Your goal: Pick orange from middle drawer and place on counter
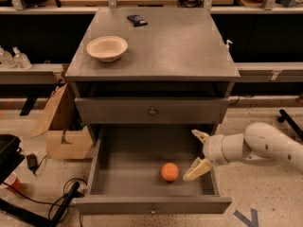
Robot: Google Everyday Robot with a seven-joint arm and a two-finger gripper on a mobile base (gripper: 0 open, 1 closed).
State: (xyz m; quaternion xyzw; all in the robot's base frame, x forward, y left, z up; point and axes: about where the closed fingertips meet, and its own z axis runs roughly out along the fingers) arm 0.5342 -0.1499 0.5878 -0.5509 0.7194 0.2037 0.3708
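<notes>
Orange (169, 171) lies ungrasped in the open middle drawer (151, 205); the tool (200, 152), spread wide and empty, hovers just beside it. Grasp, lift and placing on the surface (170, 46) are not yet done.

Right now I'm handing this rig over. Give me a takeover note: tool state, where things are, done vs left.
Tool: open, holding nothing, low over the right side of the pulled-out middle drawer, close beside the orange on its right.
Orange: on the drawer floor, near the front, right of centre.
Counter: holds a cream bowl at left and a small dark object at the back.
Done: drawer open.
Left: grasp orange, lift, place on counter.
</notes>
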